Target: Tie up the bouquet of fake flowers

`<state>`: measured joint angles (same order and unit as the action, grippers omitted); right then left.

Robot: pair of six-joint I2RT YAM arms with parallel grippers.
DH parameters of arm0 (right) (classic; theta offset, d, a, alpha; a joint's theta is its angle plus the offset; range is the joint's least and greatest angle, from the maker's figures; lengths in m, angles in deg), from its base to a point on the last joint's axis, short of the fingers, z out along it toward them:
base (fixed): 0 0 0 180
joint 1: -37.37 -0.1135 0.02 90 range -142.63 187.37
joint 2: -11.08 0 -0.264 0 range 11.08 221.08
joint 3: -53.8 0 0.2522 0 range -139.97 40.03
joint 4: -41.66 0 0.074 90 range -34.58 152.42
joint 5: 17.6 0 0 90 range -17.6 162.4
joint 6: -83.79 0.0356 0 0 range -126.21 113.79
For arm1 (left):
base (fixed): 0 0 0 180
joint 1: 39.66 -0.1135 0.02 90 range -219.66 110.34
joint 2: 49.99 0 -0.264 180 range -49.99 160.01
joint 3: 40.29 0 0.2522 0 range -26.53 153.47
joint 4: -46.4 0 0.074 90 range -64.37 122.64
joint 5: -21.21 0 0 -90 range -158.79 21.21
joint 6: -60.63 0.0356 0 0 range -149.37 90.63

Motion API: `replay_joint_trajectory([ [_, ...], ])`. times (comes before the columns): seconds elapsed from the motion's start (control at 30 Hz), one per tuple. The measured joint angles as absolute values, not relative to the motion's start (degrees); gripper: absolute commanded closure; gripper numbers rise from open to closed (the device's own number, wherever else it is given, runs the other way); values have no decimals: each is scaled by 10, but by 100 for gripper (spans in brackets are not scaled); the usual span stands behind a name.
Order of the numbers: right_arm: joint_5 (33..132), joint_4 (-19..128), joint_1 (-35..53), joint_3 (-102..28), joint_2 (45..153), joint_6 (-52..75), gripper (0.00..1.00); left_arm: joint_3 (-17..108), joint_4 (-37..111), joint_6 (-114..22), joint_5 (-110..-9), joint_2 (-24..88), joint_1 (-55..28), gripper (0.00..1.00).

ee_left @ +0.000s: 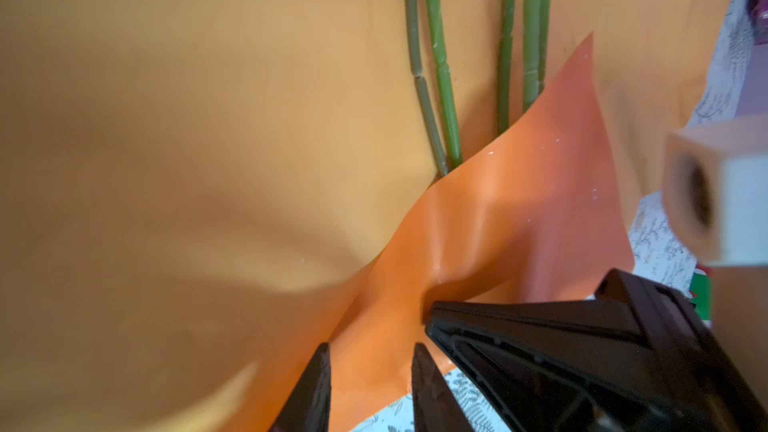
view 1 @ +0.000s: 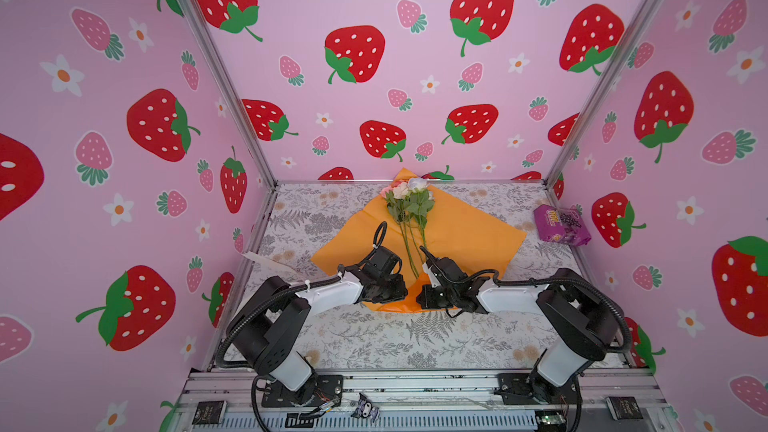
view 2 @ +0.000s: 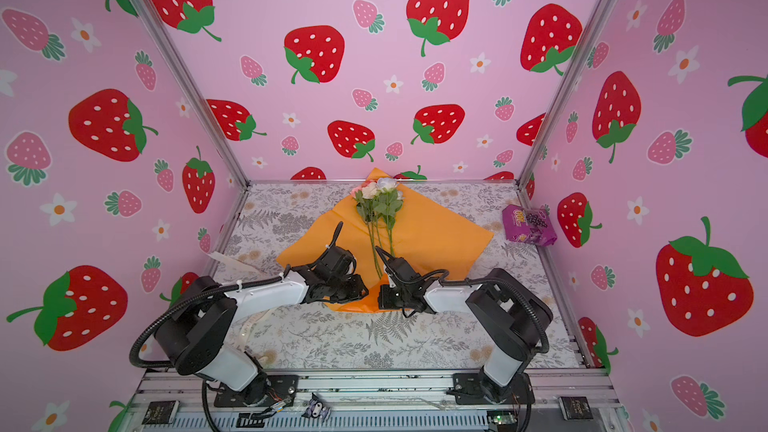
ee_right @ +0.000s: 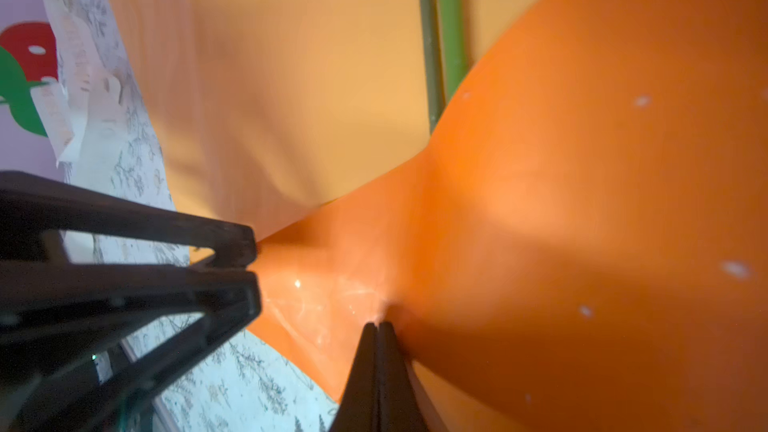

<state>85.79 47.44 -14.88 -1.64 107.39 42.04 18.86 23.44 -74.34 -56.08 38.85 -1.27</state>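
Observation:
The bouquet of fake flowers lies at the table's middle in both top views: small pink, white and lilac roses on green stems, on glossy orange wrapping paper. The paper's near corner is folded up over the stem ends. My right gripper is shut on this flap, pinching it at its tips. Close beside it, my left gripper has its jaws apart, with the flap's edge lying in the gap between them. The two grippers almost meet at the paper's near corner.
A purple snack packet lies at the table's far right edge. A cream ribbon with printed lettering lies by the left wall and also shows in the right wrist view. Strawberry-patterned walls enclose the floral tabletop on three sides.

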Motion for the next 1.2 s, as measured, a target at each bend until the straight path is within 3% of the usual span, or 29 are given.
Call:
replay_joint_trajectory([
  [0.2, 857, 474, -149, -18, 1077, 421, 100, 160, 186, -746, -575, 283, -72, 55],
  [0.37, 857, 469, -149, -18, 1079, 421, 100, 110, 140, -759, -576, 215, -150, 39],
  [0.7, 857, 466, -149, -18, 1080, 421, 100, 22, 187, -790, -467, 226, -271, 38],
  [1.2, 857, 464, -149, -17, 1080, 422, 100, 1, 431, -855, -338, 331, -297, 35],
])
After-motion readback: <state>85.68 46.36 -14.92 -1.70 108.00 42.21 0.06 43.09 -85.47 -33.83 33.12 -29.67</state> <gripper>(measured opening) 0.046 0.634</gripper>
